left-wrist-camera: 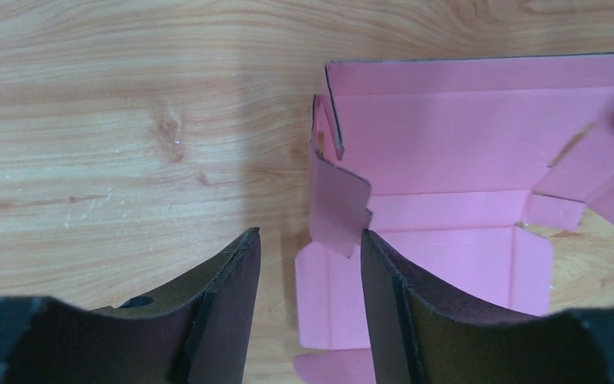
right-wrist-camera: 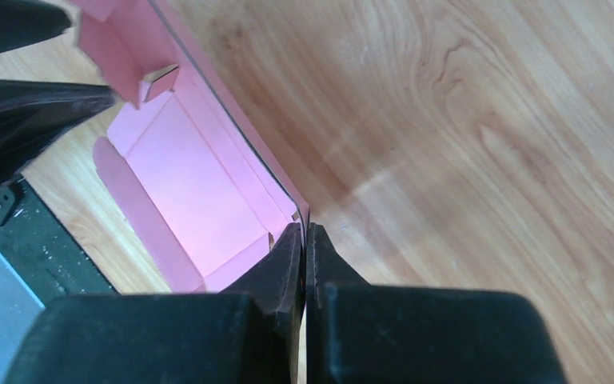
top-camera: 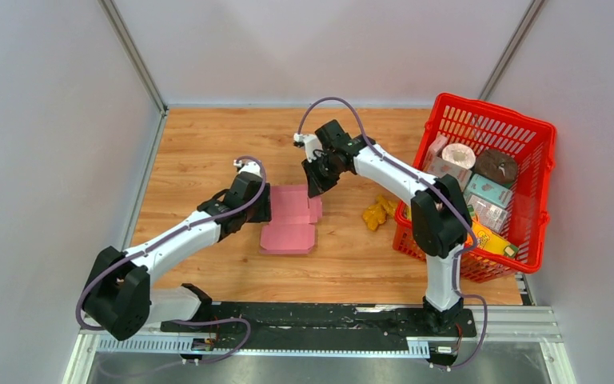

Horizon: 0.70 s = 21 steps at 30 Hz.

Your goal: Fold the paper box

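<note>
The pink paper box (top-camera: pixel 289 224) lies partly unfolded on the wooden table, its base flat and some walls raised. My left gripper (top-camera: pixel 261 202) is at the box's left edge and open (left-wrist-camera: pixel 310 240). A bent side flap (left-wrist-camera: pixel 338 204) stands just beyond its fingertips, close to the right finger. My right gripper (top-camera: pixel 317 184) is at the box's far right corner. In the right wrist view it is shut (right-wrist-camera: pixel 304 232) on the raised long wall of the box (right-wrist-camera: pixel 184 180). The box's inside shows in the left wrist view (left-wrist-camera: pixel 464 144).
A large red mesh basket (top-camera: pixel 500 112) with several printed cartons stands at the right. A small yellow object (top-camera: pixel 378 212) lies between the basket and the box. Grey walls close in the table at the left, back and right.
</note>
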{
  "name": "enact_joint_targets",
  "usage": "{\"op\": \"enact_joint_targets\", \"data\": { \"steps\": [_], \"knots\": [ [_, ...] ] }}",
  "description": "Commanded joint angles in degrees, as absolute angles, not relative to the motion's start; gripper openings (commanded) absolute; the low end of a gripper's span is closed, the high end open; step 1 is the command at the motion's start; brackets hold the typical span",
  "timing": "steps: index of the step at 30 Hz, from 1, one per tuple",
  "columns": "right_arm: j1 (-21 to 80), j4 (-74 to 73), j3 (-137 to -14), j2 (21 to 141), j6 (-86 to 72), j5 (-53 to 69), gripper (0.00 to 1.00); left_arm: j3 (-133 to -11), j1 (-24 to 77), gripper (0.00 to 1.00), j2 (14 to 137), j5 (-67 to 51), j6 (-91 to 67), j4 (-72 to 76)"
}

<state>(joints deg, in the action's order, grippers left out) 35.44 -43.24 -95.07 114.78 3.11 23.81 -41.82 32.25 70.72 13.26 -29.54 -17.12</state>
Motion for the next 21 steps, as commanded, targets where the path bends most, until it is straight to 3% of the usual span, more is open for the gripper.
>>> {"op": "enact_joint_targets", "data": {
  "steps": [1, 6, 13, 17, 21],
  "knots": [
    [36.8, -39.6, -92.5, 107.9, 0.4, 23.0, 0.00, -45.9, 33.7, 0.58, 73.1, 15.8, -27.4, -18.7],
    [37.0, -37.9, -88.6, 105.2, 0.4, 23.0, 0.00, -47.8, 34.7, 0.57, 76.3, 22.4, -29.4, -20.0],
    [37.0, -32.0, -81.4, 103.2, 0.4, 21.7, 0.00, -42.2, 33.5, 0.44, 74.5, 26.1, -31.7, -19.2],
    [37.0, -29.4, -78.1, 100.8, 0.4, 21.3, 0.00, -41.2, 32.9, 0.43, 74.4, 27.5, -32.0, -20.4],
    [37.0, -28.0, -77.6, 99.6, 0.8, 21.7, 0.00, -39.4, 32.9, 0.48, 69.7, 20.1, -30.4, -16.9]
  ]
}}
